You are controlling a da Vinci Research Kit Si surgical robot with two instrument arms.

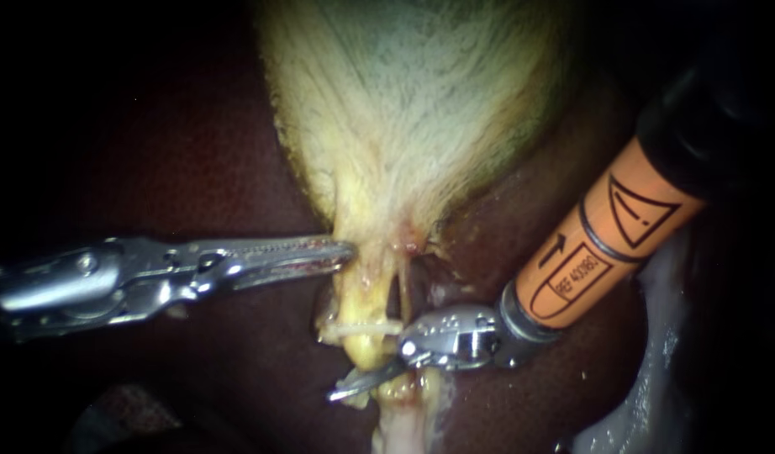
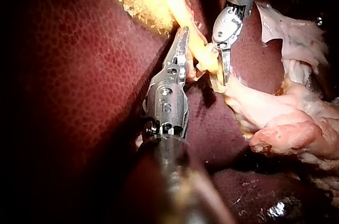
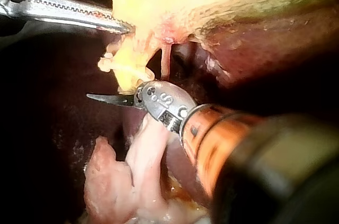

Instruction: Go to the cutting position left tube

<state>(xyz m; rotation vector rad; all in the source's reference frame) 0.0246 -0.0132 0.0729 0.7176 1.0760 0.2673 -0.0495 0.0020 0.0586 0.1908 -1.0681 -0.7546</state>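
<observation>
Endoscope: left instrument (image 1: 341,252) had its end effector clenched on gallbladder (image 1: 404,101) edge. Below it ran left tube (image 1: 361,303); right instrument (image 1: 354,387) had a blade across its lower end.
Left wrist: blade touched left tube (image 2: 207,60) side.
Right wrist: one blade visible, released or clenched, couldn't tell.
Approach looked nearly complete. Next move needs left tube between the blades.

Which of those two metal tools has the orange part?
The right instrument, coming in from the right: orange shaft. The left instrument is all silver.
</observation>
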